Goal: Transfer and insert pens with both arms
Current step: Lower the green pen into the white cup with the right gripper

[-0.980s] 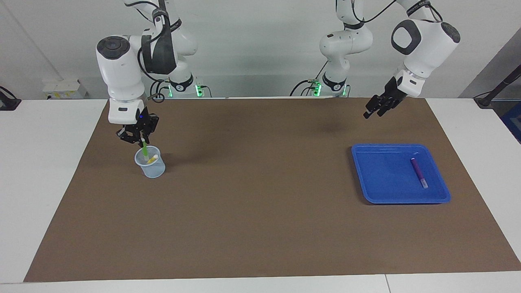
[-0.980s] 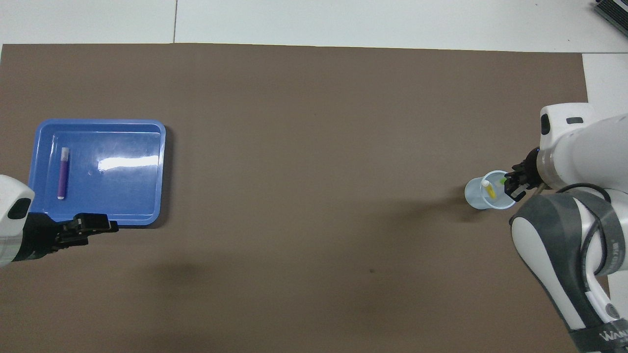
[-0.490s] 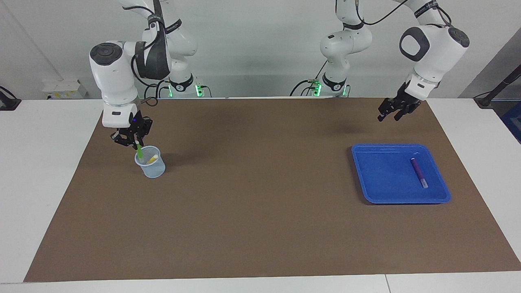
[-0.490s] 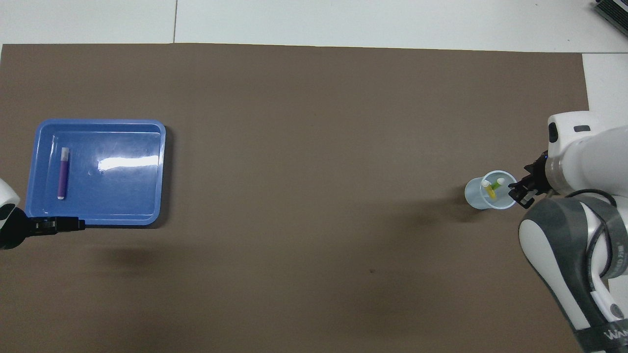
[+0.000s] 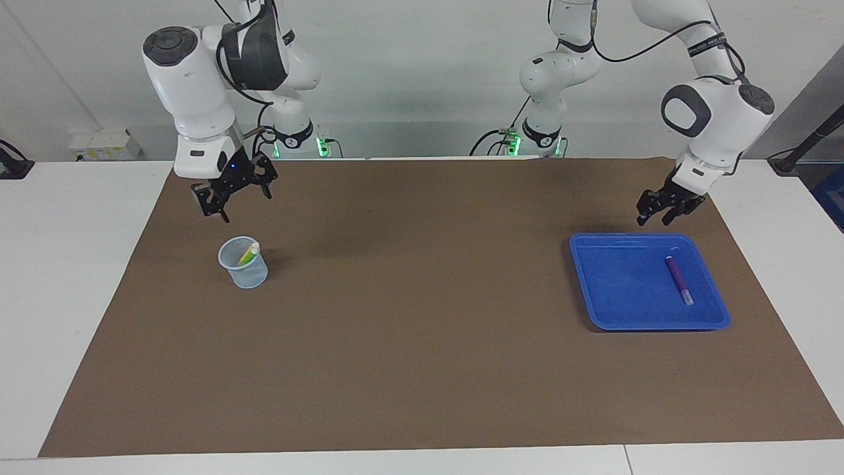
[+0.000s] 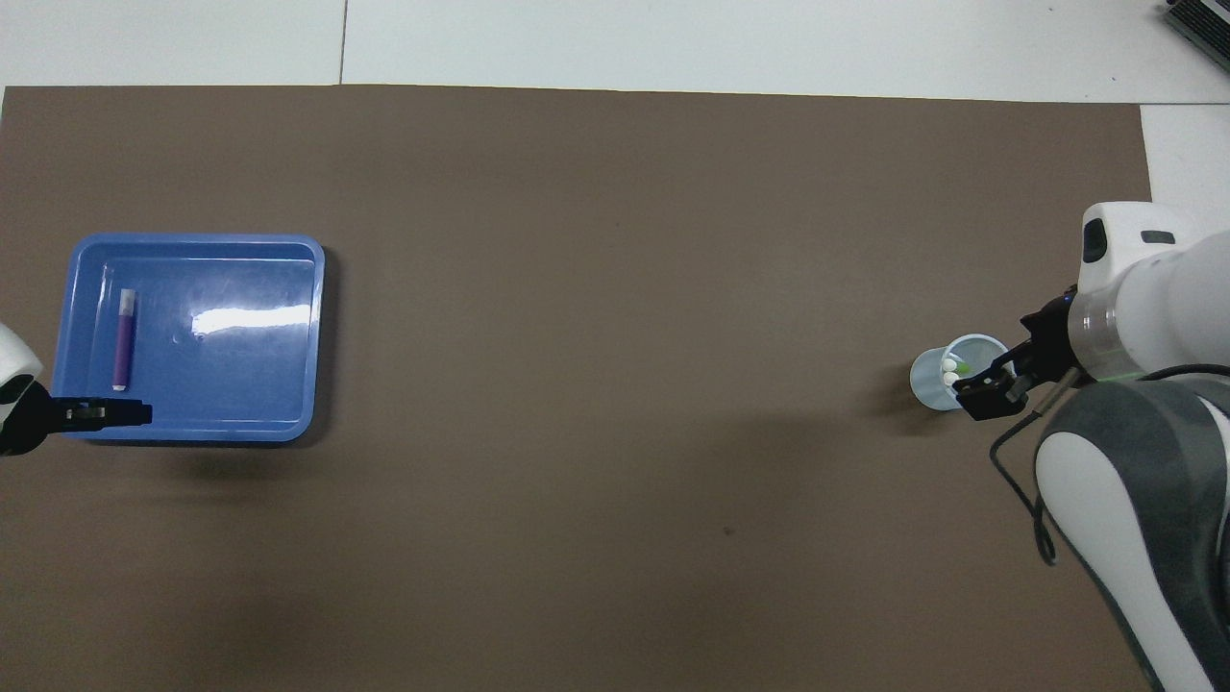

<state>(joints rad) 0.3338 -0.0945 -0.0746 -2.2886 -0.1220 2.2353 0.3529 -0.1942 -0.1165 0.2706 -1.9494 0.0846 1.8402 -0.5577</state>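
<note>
Covering most of the table (image 5: pixel 422 369) is a brown mat, with the two white arms reaching in from twelve o'clock of the facing view. The right arm (image 5: pixel 191 86) holds its hand (image 5: pixel 234 198) up in the air over the mat just beside the cup, its fingers spread and nothing between them. The left arm (image 5: pixel 719 119) has its hand (image 5: pixel 663 214) low over the rim of the blue tray (image 5: pixel 613 310) that lies nearest the robots; a gap shows between its fingertips, and it too is empty.

From the mat's middle in the facing view, the tray sits at about three o'clock and the clear cup (image 5: pixel 247 274) at about nine o'clock. Two pens (image 5: pixel 248 254), yellow and green, lean together inside the cup. The purple pen (image 5: pixel 678 279) lies flat in the tray, toward the left arm's end, pale tip pointing to five o'clock.

I judge two pens done and the third about to be fetched. The next move calls for the left hand to come over the purple pen, turn across its barrel, drop and pinch it near the middle, then carry it toward the right hand.

Only the facing view shows how high each hand hangs; the overhead view alone looks down into the cup at two pale pen tips, with the right hand overlapping its rim at four o'clock
</note>
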